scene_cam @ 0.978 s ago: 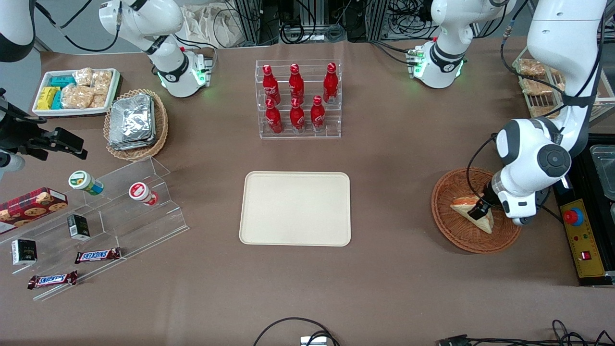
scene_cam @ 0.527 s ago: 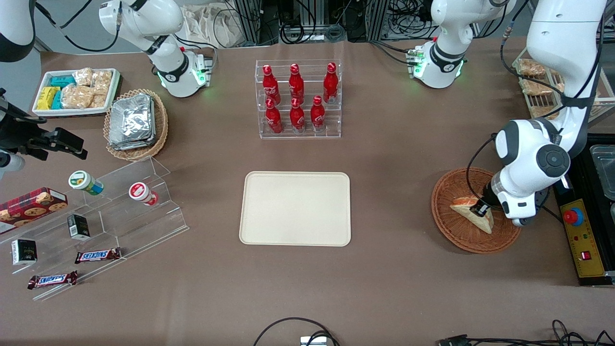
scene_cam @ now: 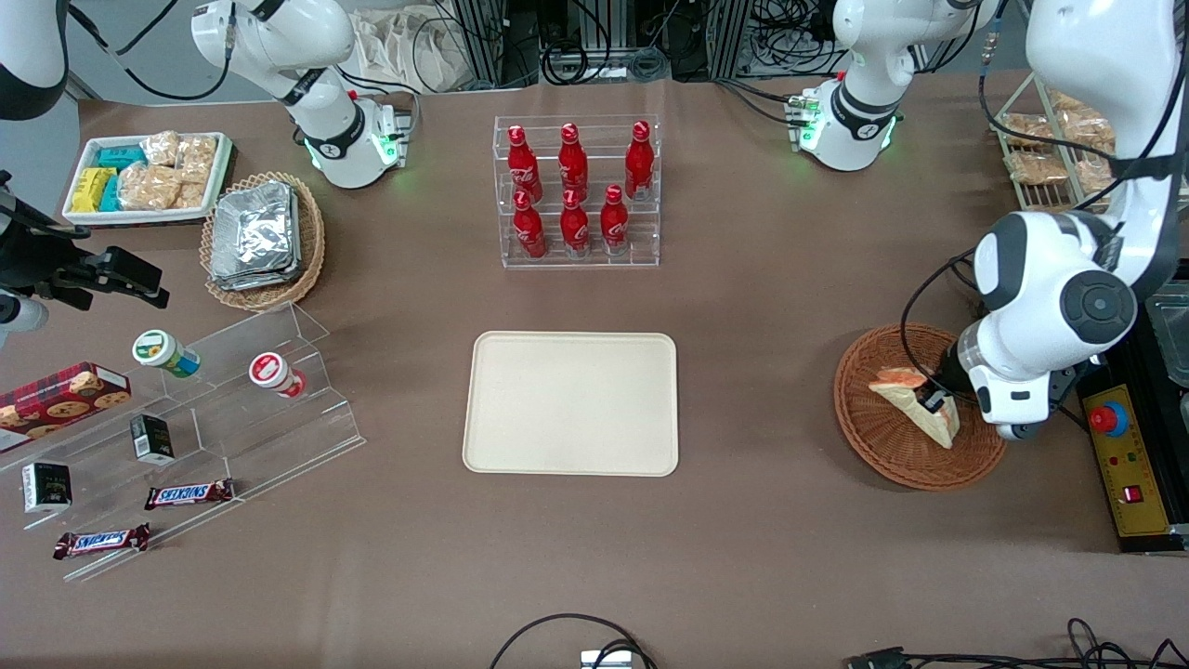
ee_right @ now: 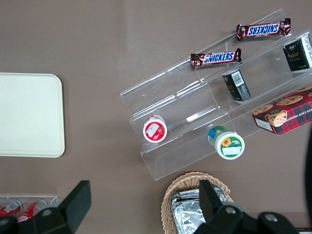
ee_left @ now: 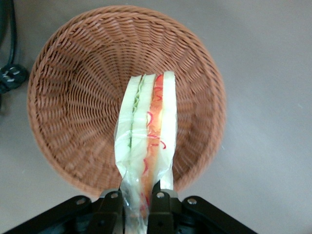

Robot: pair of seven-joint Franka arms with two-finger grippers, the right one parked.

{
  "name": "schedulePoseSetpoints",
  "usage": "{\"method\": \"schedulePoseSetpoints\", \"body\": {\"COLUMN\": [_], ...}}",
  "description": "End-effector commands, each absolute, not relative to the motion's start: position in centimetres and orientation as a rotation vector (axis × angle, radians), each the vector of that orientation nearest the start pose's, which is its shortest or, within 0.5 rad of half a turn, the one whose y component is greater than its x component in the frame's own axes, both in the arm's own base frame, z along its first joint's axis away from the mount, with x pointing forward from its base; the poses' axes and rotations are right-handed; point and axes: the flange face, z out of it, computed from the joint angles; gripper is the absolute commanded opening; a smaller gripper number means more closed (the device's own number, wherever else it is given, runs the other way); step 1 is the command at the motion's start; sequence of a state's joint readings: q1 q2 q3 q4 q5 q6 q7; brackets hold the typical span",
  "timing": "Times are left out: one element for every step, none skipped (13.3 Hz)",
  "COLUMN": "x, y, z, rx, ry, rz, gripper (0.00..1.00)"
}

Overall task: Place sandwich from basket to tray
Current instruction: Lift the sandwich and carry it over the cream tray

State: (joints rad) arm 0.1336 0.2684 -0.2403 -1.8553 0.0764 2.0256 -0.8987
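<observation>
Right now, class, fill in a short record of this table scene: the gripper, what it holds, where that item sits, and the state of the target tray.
gripper: left arm's gripper, over the round reddish-brown wicker basket, fingers shut on the sandwich
held item: triangular pale-bread sandwich with green and orange-red filling
sandwich position: above the basket's bowl, not over the tray
target: large cream rectangular tray, nothing on it, toward the parked arm's end from the basket
task stage: sandwich gripped, not yet carried across

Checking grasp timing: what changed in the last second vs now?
The end effector, shut on the sandwich, has begun lifting it; the arm's elbow swung toward the working arm's end of the table. The sandwich now hangs over the basket, tilted on edge. Basket and tray stayed put, tray still bare.
</observation>
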Motion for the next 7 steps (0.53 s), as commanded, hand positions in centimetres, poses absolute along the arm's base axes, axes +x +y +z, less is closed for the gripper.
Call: {"method": "schedulePoseSetpoints", "body": {"x": [62.3,62.4,62.7,62.7,62.9,63.1,63.0], "y": [-10.3,-12.5,-14.5,-17.3,-20.0,-22.7,-25.5], "z": [43.6,45.3,46.1,46.3,46.0,45.3,43.7], "rx": [-2.926,-2.958,-2.987,-3.021,-3.046,-3.070,-3.087], "ry": [-1.033,-0.985,-0.948,-0.884,-0.830,-0.777,-0.715], "rz": [0.155,0.144,0.129,0.121,0.125,0.138,0.172], "gripper": [0.00,0.00,0.00,0.00,0.00,0.00,0.00]}}
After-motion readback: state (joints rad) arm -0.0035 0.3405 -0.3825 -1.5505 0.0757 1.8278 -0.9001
